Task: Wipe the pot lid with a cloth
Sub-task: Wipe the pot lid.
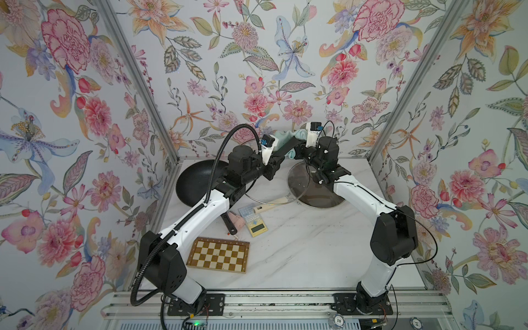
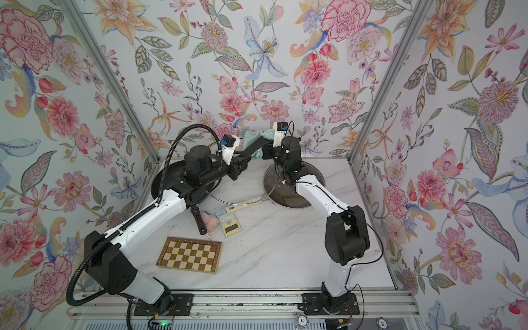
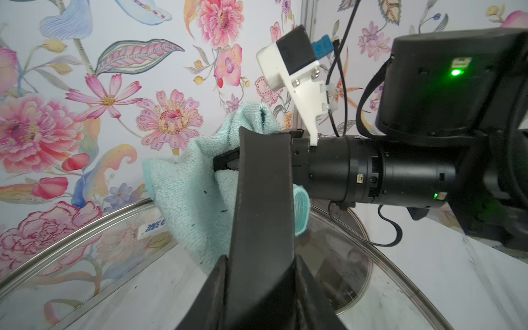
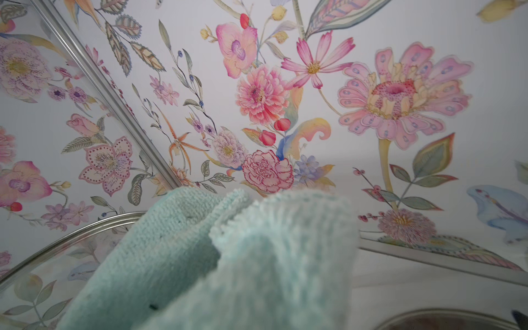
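Where your two arms meet at the back of the bench [image 1: 300, 257], the left pincer [image 1: 281, 154] is closed part-way on the black strap handle of the pot lid [image 1: 271, 202]. The lid is glass with a steel rim and is tipped up off flat. Its lower rim crosses over a cream handle [image 1: 268, 210]; you cannot tell whether it touches the bench. Your right pincer [image 1: 297, 151] is shut tight on the cloth [image 1: 299, 133], a mint terry rag bunched around and above the strap handle. In the left wrist view one dark finger [image 3: 225, 161] shows among the folds. The rag hangs on the handle side of the glass, within the rim's arc; contact with the glass is unclear. Edges: the rear wall sits just behind the cloth. A black wok [image 1: 197, 183] lies against the left wall under your left forearm. A steel-rimmed pan [image 1: 323, 200] sits beneath the right wrist, near the right frame post. Clutter sits left of centre: a yellow calculator [image 1: 255, 221] just beside a small pink item [image 1: 238, 223], and a chessboard [image 1: 218, 255] nearer the front. Open room: bare marble from the chessboard across to the right arm's base, and forward to the front rail.
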`<state>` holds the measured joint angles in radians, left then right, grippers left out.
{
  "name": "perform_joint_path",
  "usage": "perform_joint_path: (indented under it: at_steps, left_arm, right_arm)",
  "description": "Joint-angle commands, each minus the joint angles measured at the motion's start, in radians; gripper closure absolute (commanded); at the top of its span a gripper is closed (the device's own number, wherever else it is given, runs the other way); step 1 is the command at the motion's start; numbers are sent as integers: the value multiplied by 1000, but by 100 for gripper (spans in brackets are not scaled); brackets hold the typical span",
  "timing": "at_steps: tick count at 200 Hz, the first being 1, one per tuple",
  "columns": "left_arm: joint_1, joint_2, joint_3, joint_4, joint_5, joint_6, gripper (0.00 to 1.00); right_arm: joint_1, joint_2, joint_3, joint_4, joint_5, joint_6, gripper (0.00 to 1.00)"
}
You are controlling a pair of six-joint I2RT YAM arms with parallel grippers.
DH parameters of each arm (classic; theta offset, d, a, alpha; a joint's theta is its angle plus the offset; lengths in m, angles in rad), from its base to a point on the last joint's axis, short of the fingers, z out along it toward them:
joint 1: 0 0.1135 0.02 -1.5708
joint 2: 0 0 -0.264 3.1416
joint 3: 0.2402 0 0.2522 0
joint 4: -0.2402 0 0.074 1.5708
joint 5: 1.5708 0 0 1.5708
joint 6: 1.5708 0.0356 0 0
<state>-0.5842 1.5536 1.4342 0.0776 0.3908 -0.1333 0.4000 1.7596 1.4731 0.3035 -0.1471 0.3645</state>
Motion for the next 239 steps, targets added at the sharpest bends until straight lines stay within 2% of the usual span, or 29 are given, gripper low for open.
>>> perform_joint_path:
  at_steps: [1,41,73,110,145,169,211,239]
  left_arm:
    - [-32,-62,153,241,203,65,100]
    - [-25,76,292,4,444,216,100]
    - [-15,117,262,109,562,180,100]
    - [-13,150,219,205,635,173,100]
    - [-16,163,212,185,677,211,100]
    - [-31,161,230,114,679,255,100]
    - [-81,138,273,-152,596,490,100]
    - [-101,116,268,-231,558,565,100]
  right_arm:
    - [-81,-115,-117,-77,31,-3,99]
    - [-205,-392,-261,-159,-39,-15,98]
    - [-318,-548,-279,-240,-176,-3,97]
    - [-383,-621,-241,-267,-306,16,97]
    - [-374,-578,-187,-256,-421,20,98]
    - [-337,-472,-112,-283,-489,-17,98]
    - [-227,-241,73,-514,-590,-167,99]
    - [-175,-151,132,-586,-661,-211,100]
